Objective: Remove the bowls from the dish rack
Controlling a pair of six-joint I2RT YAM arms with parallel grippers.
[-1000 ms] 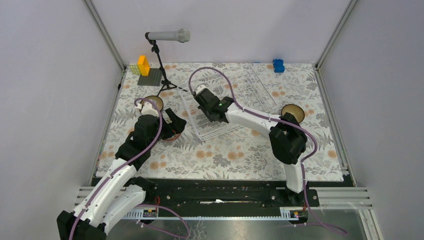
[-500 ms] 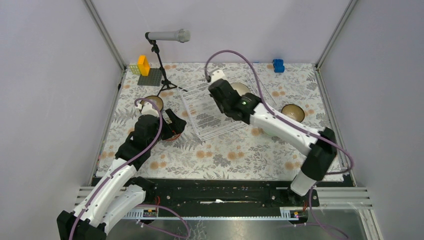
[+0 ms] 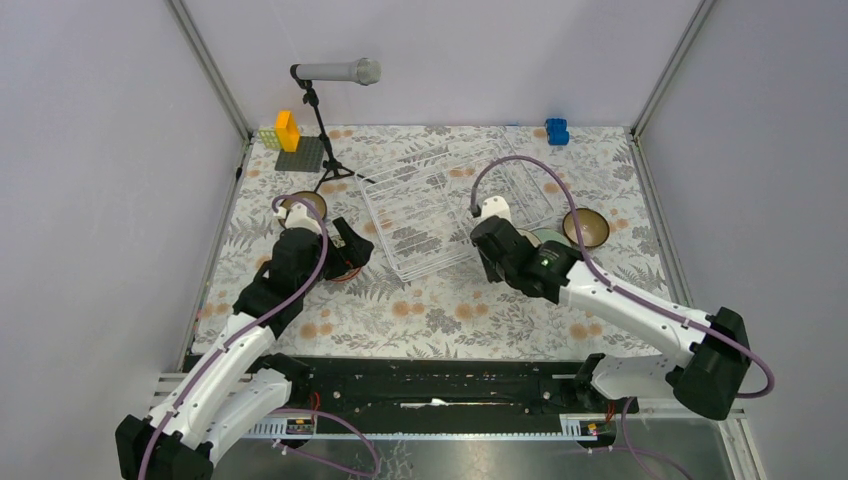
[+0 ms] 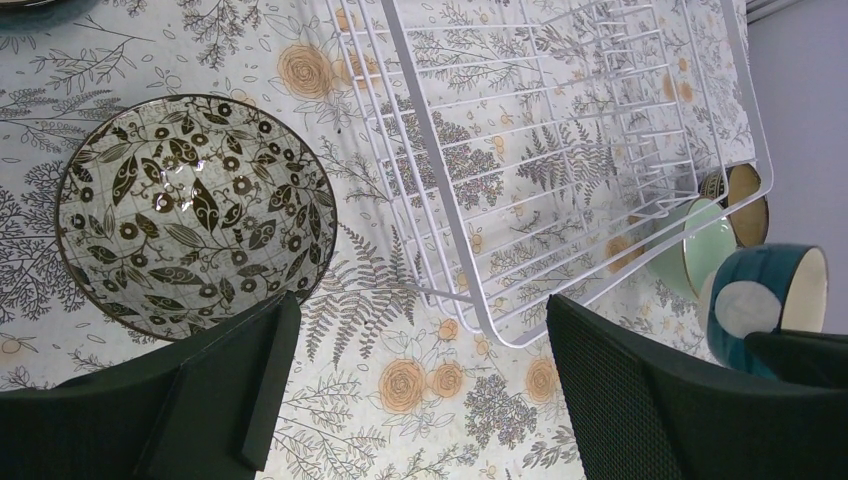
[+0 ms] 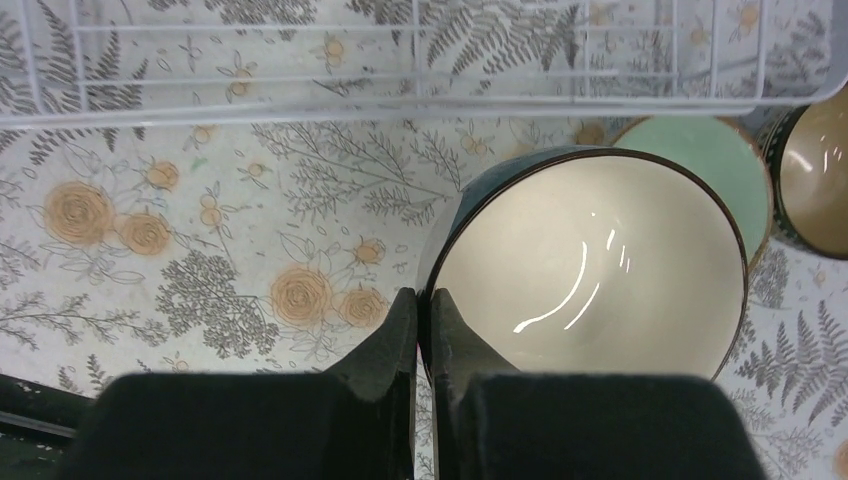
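My right gripper (image 5: 422,310) is shut on the rim of the teal bowl with white inside (image 5: 590,270), just off the near right corner of the white wire dish rack (image 5: 400,100). The pale green bowl (image 5: 715,165) and dark brown bowl (image 5: 815,180) sit beyond it on the mat. In the top view the right gripper (image 3: 512,243) is beside the rack (image 3: 430,215). My left gripper (image 3: 350,250) is open over the mat, left of the rack. The floral bowl (image 4: 195,215) lies by its left finger. The left wrist view also shows the teal bowl (image 4: 765,300).
Another bowl (image 3: 300,207) sits behind the left gripper. A black microphone stand (image 3: 320,120) and yellow bricks on a grey plate (image 3: 290,140) stand at the back left. A blue brick (image 3: 556,130) lies at the back. The brown bowl (image 3: 585,228) is right of the rack.
My right arm has swung from over the rack to the right and towards the near side, carrying the teal bowl off the rack. The left arm has not moved.
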